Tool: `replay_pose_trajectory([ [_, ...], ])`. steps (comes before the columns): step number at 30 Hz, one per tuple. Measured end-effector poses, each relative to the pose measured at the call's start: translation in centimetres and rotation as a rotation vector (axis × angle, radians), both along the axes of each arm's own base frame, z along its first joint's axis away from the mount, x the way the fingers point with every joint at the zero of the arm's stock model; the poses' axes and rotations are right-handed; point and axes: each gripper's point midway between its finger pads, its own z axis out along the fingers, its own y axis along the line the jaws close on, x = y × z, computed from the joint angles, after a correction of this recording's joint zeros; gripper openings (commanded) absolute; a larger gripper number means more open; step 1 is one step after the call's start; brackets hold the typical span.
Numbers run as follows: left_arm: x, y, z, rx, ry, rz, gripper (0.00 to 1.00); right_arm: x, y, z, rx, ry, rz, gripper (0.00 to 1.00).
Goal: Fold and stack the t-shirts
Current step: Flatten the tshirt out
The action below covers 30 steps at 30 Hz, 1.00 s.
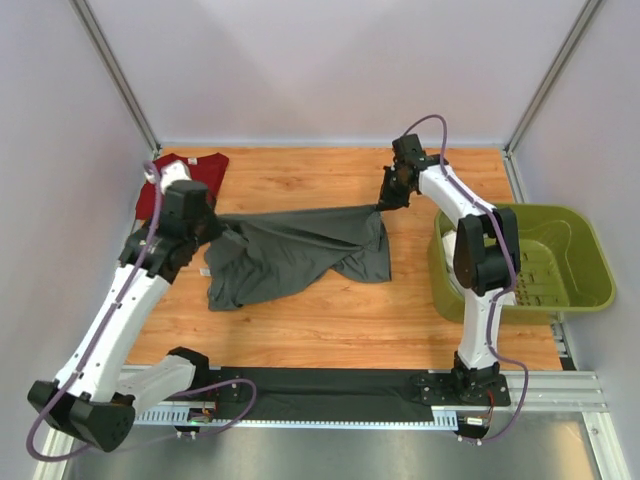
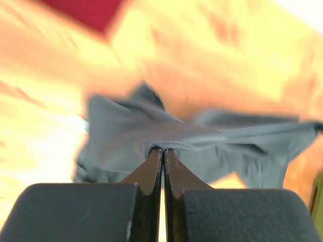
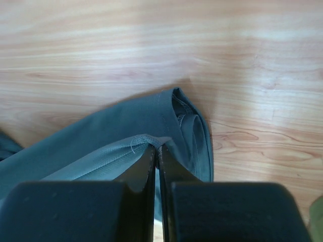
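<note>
Fabric of a dark grey short-sleeved cotton t-shirt (image 1: 300, 250) was stretched in a crumpled band across the middle of the light wooden table (image 1: 330, 330) and was gripped at both ends. Its left end was pinched by the left gripper (image 2: 162, 154), whose jaws were pressed together on a fold of the edge; that wrist view was blurred. Its right end was pinched by the right gripper (image 3: 156, 150), the jaws clamped on a stitched hem, with the cloth bunched just beside them on the wood. Between the two grips the shirt was draped in wrinkles toward the near side. A dark red cotton t-shirt (image 1: 190, 172) was seen at the far left corner, partly hidden by the left arm. An olive-green plastic basket (image 1: 585, 280) was set at the right edge, well apart from both shirts.
</note>
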Motion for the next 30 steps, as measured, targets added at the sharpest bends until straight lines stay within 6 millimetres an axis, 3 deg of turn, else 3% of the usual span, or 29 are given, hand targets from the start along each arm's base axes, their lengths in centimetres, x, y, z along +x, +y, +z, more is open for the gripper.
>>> replay_pose_trajectory([
  [4, 1.1, 4.0, 6.2, 0.089, -0.126, 0.035, 0.00, 1.5, 0.4, 6.2, 0.023, -0.147, -0.003, 0.00],
  [8, 2.3, 6.1, 11.7, 0.192, -0.223, 0.005, 0.00, 2.4, 0.8, 16.4, 0.064, -0.394, -0.001, 0.00],
  [11, 3.4, 6.6, 15.8, 0.273, -0.283, -0.060, 0.00, 1.9, 0.1, 23.9, 0.086, -0.578, -0.010, 0.00],
  [15, 4.2, 6.1, 21.6, 0.376, -0.403, -0.184, 0.00, 0.3, -1.5, 30.9, 0.076, -0.756, -0.039, 0.00],
  [18, 4.2, 6.2, 24.7, 0.429, -0.476, -0.237, 0.00, -1.0, -2.4, 34.5, 0.069, -0.850, -0.059, 0.00],
  [22, 4.1, 5.7, 27.2, 0.476, -0.538, -0.334, 0.00, -2.5, -3.2, 37.2, 0.070, -0.919, -0.074, 0.00],
  [25, 3.6, 4.8, 26.3, 0.506, -0.518, -0.428, 0.00, -3.1, -3.8, 37.9, 0.063, -0.941, -0.087, 0.00],
  [28, 2.9, 4.3, 22.8, 0.516, -0.452, -0.507, 0.00, -3.9, -4.1, 35.4, 0.046, -0.892, -0.086, 0.00],
  [30, 2.2, 3.7, 19.6, 0.492, -0.390, -0.568, 0.00, -4.0, -4.2, 32.0, 0.028, -0.815, -0.080, 0.00],
])
